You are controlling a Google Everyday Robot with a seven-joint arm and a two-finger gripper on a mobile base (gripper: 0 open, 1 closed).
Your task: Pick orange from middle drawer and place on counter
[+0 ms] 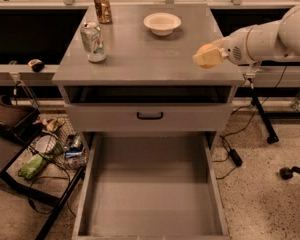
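My gripper [207,58] is at the end of the white arm that reaches in from the right. It is shut on the orange [205,49], which shows as an orange patch between the cream fingers. The gripper holds it just above the right front part of the grey counter [150,54]. The middle drawer [152,189] is pulled wide open below, and its flat grey floor is bare. A closed drawer front with a black handle [150,116] sits between the counter and the open drawer.
A cream-white bowl [162,23] stands at the back of the counter. A silver-green can [93,41] and a brown can [102,6] stand at its left. A wire basket of clutter [55,146] and cables lie on the floor at the left.
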